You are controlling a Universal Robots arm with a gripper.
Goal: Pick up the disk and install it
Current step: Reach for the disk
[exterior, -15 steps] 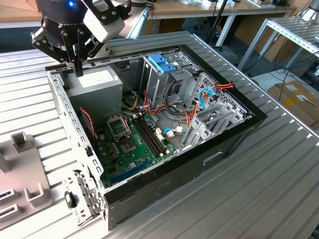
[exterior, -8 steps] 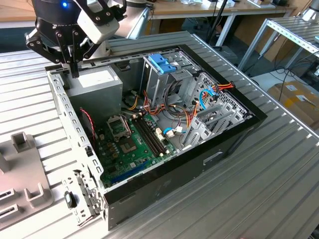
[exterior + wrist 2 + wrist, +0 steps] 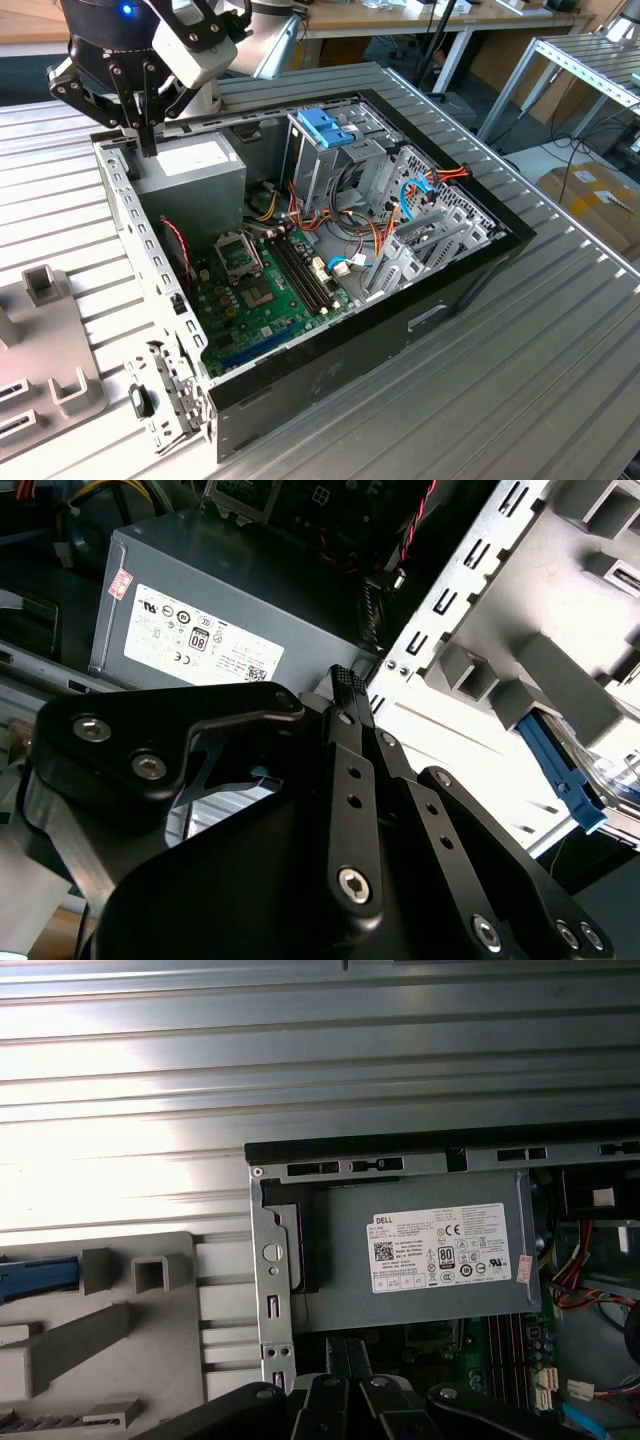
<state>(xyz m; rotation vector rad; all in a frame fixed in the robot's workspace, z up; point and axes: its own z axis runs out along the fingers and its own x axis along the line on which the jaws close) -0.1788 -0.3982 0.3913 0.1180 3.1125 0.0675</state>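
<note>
My gripper (image 3: 148, 143) hangs over the back corner of the open computer case (image 3: 330, 380), at the exterior view's left. Its black fingers point down, pressed together with nothing between them. In the second wrist view the gripper (image 3: 347, 685) has its tips just above the corner of the grey power supply box (image 3: 230, 610) and the case's perforated wall. A light-blue rail, the edge of the disk (image 3: 35, 1274), lies in the grey fixture (image 3: 120, 1330) beside the case. The picture's edge cuts off the rest of it. The same blue edge of the disk (image 3: 560, 770) appears in the second wrist view, apart from the gripper.
Inside the case I see a green motherboard (image 3: 265, 290), bundles of orange and blue cables (image 3: 400, 200), and a metal drive cage topped by a blue bracket (image 3: 325, 125). The grey power supply (image 3: 190, 175) fills the back corner. The ribbed metal table (image 3: 520, 360) surrounds the case.
</note>
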